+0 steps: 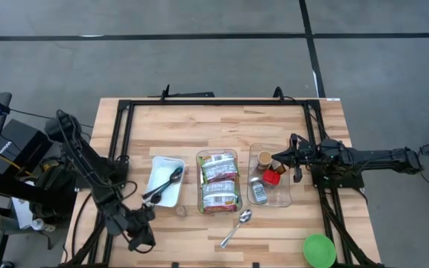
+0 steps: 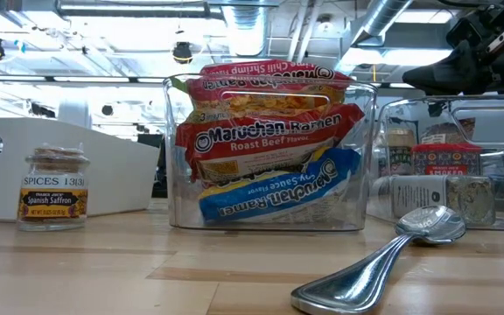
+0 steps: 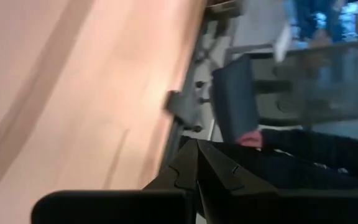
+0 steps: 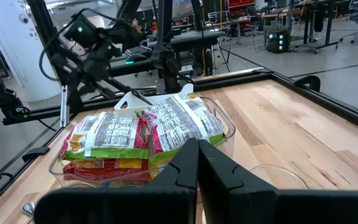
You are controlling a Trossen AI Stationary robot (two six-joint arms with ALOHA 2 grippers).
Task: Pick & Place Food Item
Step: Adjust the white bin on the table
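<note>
Several ramen packets point(image 1: 219, 182) stand stacked in a clear bin point(image 2: 178, 210) at the table's middle; the right wrist view shows them too point(image 4: 142, 134). A small saffron jar point(image 2: 53, 188) stands upright on the wood to the left of the bin, close to the near edge point(image 1: 181, 211). My left gripper point(image 1: 141, 238) hangs shut near the table's near left corner, touching nothing; its fingers meet in the left wrist view point(image 3: 197, 158). My right gripper point(image 1: 278, 159) is shut and held level above the right-hand clear bin point(image 1: 283, 195), with nothing in it point(image 4: 197, 152).
A white tray point(image 1: 157, 165) holding a black spoon point(image 1: 166, 184) sits left of the ramen bin. The right bin holds spice jars point(image 1: 271, 177). A metal spoon point(image 1: 237, 227) lies near the front edge, and a green round object point(image 1: 319, 250) sits at the near right. A black frame point(image 1: 214, 103) borders the table.
</note>
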